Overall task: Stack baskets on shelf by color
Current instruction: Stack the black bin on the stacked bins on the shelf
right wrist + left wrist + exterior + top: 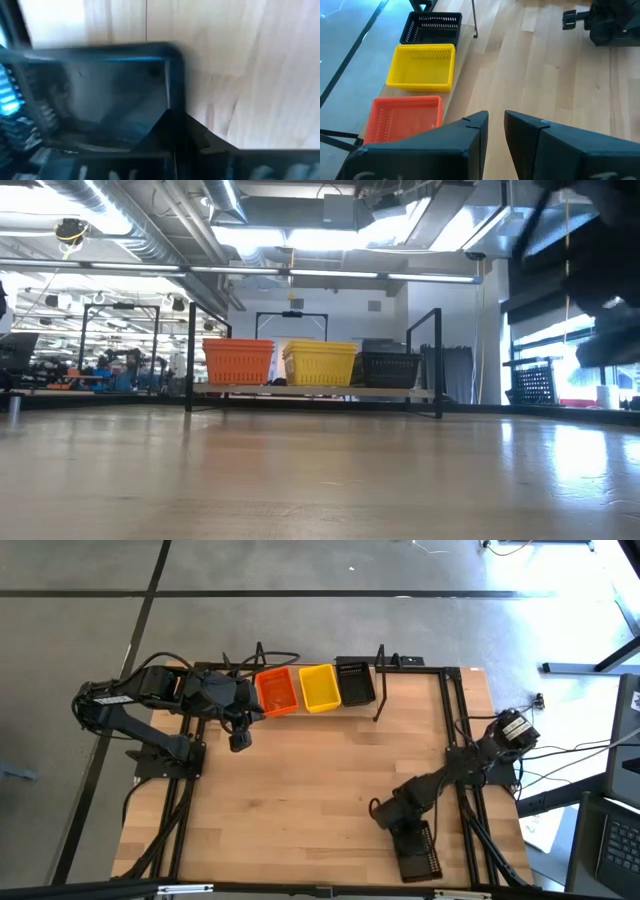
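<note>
Orange, yellow, black baskets — shelved.

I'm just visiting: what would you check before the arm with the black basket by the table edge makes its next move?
1. Right gripper shut on the black basket: ok.
2. Shelf row, orange basket, yellow basket, second black basket: ok.
3. Stack top for black unobstructed: ok.
4. Left gripper off the shelf's black end: ok.
5. Table path bare: ok.

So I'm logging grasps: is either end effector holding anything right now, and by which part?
The right end effector is shut on a black basket at the table's near edge, gripping its rim wall. The left end effector holds nothing.
</note>
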`<state>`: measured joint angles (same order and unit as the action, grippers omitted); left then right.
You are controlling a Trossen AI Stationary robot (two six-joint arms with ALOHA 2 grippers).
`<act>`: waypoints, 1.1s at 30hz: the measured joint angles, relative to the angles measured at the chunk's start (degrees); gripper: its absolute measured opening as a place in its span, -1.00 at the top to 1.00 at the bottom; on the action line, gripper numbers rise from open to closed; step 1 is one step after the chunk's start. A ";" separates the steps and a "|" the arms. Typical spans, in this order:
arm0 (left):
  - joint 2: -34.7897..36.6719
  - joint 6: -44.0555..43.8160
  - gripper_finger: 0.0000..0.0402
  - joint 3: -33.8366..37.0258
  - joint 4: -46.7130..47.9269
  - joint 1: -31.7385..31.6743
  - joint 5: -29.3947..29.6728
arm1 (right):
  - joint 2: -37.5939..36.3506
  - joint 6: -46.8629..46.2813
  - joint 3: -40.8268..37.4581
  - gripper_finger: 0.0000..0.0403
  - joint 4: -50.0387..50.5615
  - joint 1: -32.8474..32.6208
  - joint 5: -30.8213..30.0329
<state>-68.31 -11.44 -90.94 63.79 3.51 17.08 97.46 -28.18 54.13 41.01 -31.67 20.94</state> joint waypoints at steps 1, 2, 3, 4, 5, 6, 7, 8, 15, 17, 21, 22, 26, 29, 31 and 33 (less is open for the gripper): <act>0.00 0.01 0.73 0.00 0.02 0.00 -0.02 | -0.01 0.00 0.75 0.97 0.81 0.79 0.46; 0.00 0.01 0.73 0.00 0.00 0.00 0.00 | -0.01 0.02 1.62 0.98 1.80 1.63 0.60; 0.00 -0.01 0.73 0.00 0.00 0.00 -0.02 | 0.00 0.21 2.81 0.99 3.08 2.52 0.65; 0.00 0.00 0.73 0.00 0.00 0.00 0.00 | -0.01 0.55 4.15 0.99 4.48 3.46 0.79; 0.00 0.01 0.73 0.00 0.01 0.00 -0.02 | -0.01 1.36 5.68 0.99 6.34 4.40 0.78; 0.00 0.01 0.73 0.00 0.01 0.00 0.00 | -0.01 2.06 7.41 0.99 8.61 5.37 0.71; 0.00 0.01 0.73 0.00 0.00 0.00 -0.02 | -0.01 3.10 9.16 0.99 11.17 6.34 0.71; 0.00 0.02 0.73 0.00 0.00 0.00 -0.01 | -0.01 4.12 11.01 0.99 13.88 7.29 0.68; 0.00 2.97 0.73 0.00 0.00 0.00 -0.02 | -0.01 11.77 26.65 1.00 32.06 14.07 -3.83; 0.00 3.09 0.73 0.01 0.00 0.00 -0.02 | -0.01 14.03 31.61 1.00 37.11 16.29 -7.49; 0.00 4.38 0.73 0.00 0.00 0.00 -0.01 | -0.06 18.92 41.38 1.00 45.71 21.77 -16.56; 0.00 4.56 0.73 0.00 -0.02 0.00 -0.01 | -0.06 20.32 43.71 1.00 46.71 23.43 -18.80; 0.00 4.60 0.73 0.00 -1.28 -0.18 -0.02 | -0.06 30.98 51.51 1.00 45.80 30.81 -25.35; 0.00 4.60 0.73 0.02 -3.17 -1.56 -0.04 | -0.06 41.39 55.50 1.00 42.17 37.28 -29.68; -0.19 4.60 0.73 0.02 -4.37 -2.66 0.11 | -0.06 48.05 57.54 1.00 39.21 41.79 -31.22; -0.37 4.62 0.73 0.02 -5.57 -3.79 0.11 | -0.06 55.33 58.79 1.00 35.43 46.09 -31.69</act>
<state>-68.69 -6.81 -90.91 58.22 -0.28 17.19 97.41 27.15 112.93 76.44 14.42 -10.76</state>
